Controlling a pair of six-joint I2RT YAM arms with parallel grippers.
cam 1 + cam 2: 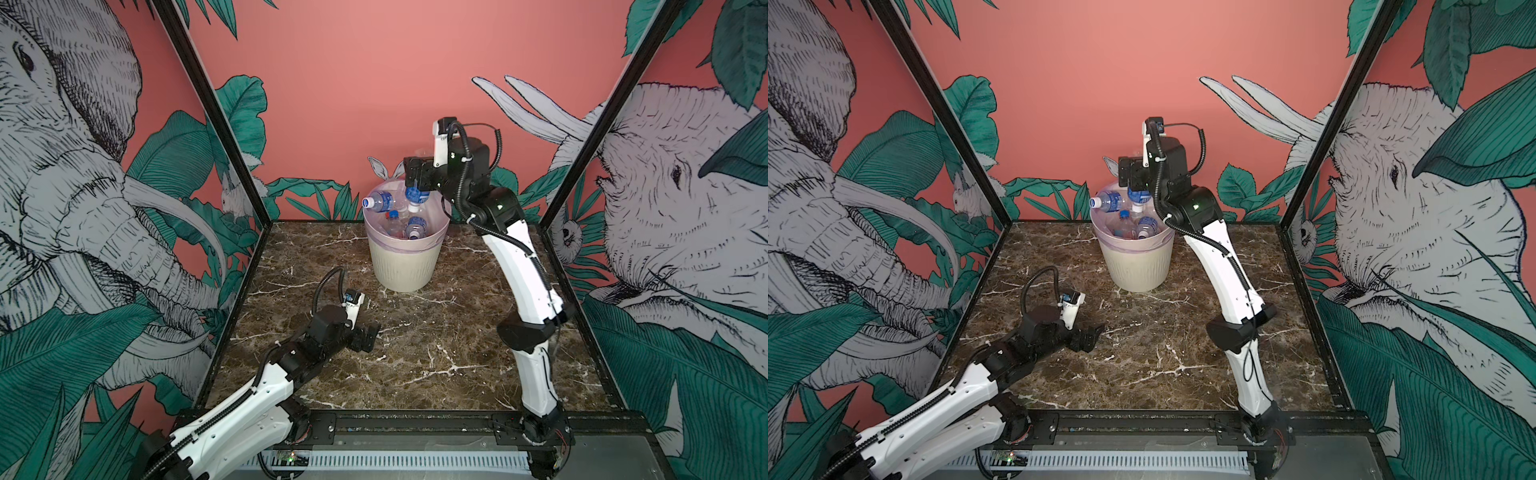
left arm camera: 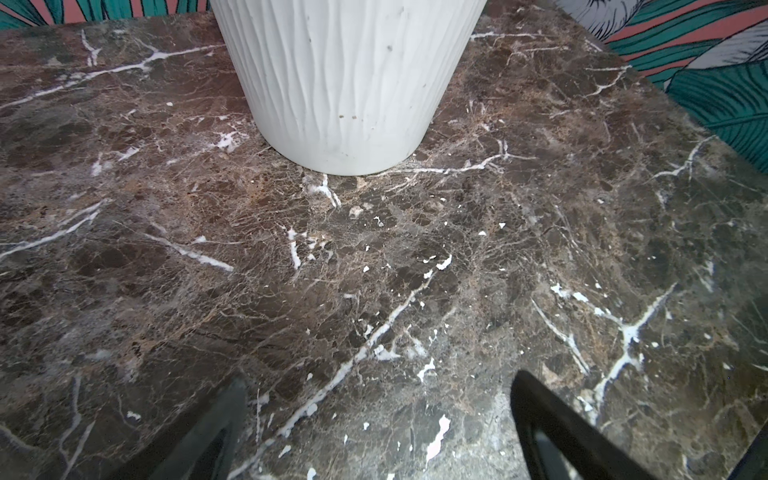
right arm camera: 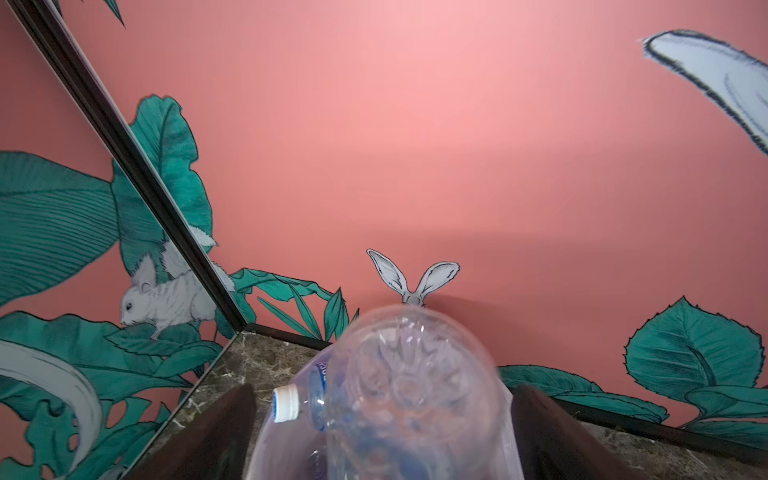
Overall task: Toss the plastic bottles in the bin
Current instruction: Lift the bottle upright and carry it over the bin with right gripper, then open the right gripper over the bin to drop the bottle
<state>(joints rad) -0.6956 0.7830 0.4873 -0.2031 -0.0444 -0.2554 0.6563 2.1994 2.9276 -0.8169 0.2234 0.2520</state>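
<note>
The plastic bottles point(image 1: 399, 226) fill the bin point(image 1: 401, 270) at the back of the desk point(image 1: 436, 340), one more cap-down under the right claw point(image 1: 417, 188), jaws parted above the rim so it drops in, while the left claw point(image 2: 378, 390) gapes empty.

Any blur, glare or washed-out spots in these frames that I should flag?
Right wrist view: the bottle sits close to the lens, soft and smeared, while the backdrop behind is sharp. Left wrist view: table crisp, bin wall bright, nearly washed out. Both top views: sharp, evenly lit, no glare on the table.
</note>
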